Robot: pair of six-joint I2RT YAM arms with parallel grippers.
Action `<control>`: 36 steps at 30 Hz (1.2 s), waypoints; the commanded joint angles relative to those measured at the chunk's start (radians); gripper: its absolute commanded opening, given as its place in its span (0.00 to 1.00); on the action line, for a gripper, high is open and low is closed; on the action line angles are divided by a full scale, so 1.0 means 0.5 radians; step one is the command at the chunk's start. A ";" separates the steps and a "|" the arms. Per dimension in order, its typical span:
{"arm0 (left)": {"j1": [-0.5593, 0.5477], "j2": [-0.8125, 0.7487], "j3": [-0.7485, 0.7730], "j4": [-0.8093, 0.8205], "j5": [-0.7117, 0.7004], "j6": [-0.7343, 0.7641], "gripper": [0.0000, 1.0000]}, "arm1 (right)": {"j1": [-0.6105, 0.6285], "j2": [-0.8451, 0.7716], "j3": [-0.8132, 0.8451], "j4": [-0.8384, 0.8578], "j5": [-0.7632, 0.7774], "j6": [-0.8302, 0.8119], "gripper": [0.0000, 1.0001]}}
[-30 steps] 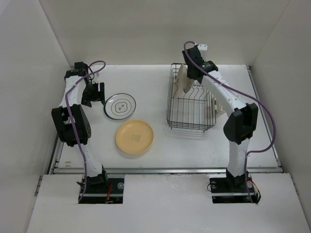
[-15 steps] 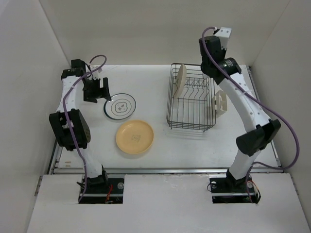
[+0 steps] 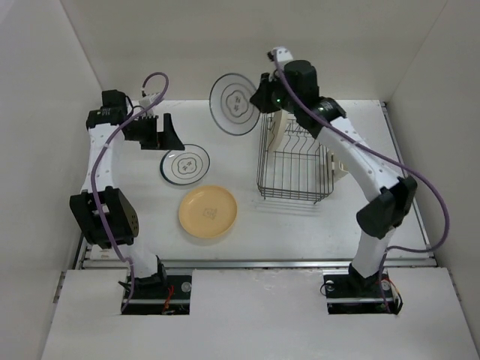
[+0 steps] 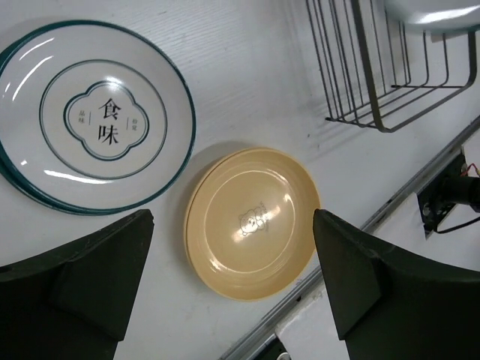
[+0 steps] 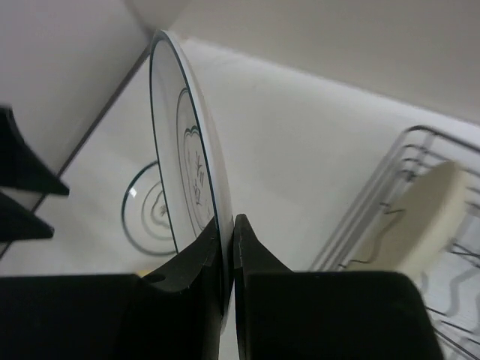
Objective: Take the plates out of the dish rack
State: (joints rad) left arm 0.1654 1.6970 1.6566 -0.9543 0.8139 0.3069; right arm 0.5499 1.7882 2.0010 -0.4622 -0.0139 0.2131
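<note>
My right gripper [image 3: 259,101] [image 5: 229,223] is shut on the rim of a white plate with a dark ring [image 3: 235,103] [image 5: 186,169], held upright in the air just left of the dish rack [image 3: 294,163] [image 5: 379,199]. A cream plate [image 3: 280,129] [image 5: 429,217] still stands on edge in the rack's far left slot. On the table lie another white ringed plate [image 3: 185,164] [image 4: 97,120] and a yellow plate [image 3: 208,211] [image 4: 251,221]. My left gripper [image 3: 169,135] [image 4: 232,219] hovers open above those two, holding nothing.
A white plastic caddy [image 3: 338,162] hangs on the rack's right side. White walls close in the table at the back and on both sides. A metal rail [image 3: 255,262] [image 4: 352,240] runs along the near table edge. The rack's corner [image 4: 382,82] shows in the left wrist view.
The right arm has lifted the white ringed plate out of the rack and swung it left. The left gripper has risen, moved right over the table plates and opened wider.
</note>
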 commanded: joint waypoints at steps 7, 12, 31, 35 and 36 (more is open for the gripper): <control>-0.009 -0.029 -0.061 0.104 0.127 0.043 0.86 | 0.060 0.415 -0.069 0.458 -1.402 0.086 0.00; -0.009 0.021 -0.134 0.141 -0.094 -0.016 0.86 | 0.100 0.504 -0.087 0.525 -1.552 0.150 0.00; -0.009 0.021 -0.098 -0.061 0.517 0.018 0.00 | 0.155 0.661 -0.106 0.670 -1.644 0.276 0.00; -0.009 0.042 -0.055 -0.061 0.523 -0.058 0.00 | 0.155 0.661 -0.106 0.612 -1.589 0.276 0.08; -0.009 0.042 -0.055 -0.061 0.493 -0.086 0.00 | 0.155 0.661 -0.106 0.611 -1.571 0.276 0.24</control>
State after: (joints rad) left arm 0.1722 1.7279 1.5803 -0.9657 0.9890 0.3187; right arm 0.5903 2.1407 1.9305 -0.2165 -0.8082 0.3454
